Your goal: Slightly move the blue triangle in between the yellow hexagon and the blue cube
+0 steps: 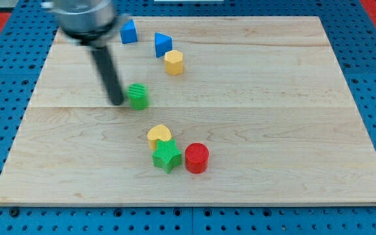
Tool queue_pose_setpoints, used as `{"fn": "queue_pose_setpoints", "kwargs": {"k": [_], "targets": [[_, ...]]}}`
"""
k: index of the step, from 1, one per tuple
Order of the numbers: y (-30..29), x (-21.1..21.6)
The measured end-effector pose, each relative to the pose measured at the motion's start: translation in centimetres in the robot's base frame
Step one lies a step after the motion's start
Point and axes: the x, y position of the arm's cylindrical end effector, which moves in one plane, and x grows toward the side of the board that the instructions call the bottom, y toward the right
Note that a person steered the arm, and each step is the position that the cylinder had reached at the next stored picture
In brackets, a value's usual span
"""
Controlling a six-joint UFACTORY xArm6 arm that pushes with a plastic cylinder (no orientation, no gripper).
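Note:
The blue triangle [162, 44] stands near the view's top, just up and left of the yellow hexagon [173, 62], almost touching it. The blue cube [129, 32] lies further left near the board's top edge. My tip [117, 101] is at the end of the dark rod, which looks blurred. It sits well below the blue blocks, just left of a green block [138, 96].
A yellow heart-shaped block [159, 136], a green star [166, 156] and a red cylinder [196, 158] cluster in the lower middle of the wooden board [273, 130]. The blue pegboard surrounds the board.

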Motion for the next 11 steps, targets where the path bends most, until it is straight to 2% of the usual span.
{"fn": "queue_pose_setpoints", "kwargs": {"k": [1,2,3,4,5,6,7,8,11], "targets": [[6.9,-2.7],[5.2,-2.5],[11.1,-0.3],[7.6,-4.1],[7.7,-5.5],[11.5,-9.5],[10.6,-15.5],[8.4,-18.6],[3.8,-14.1]]}}
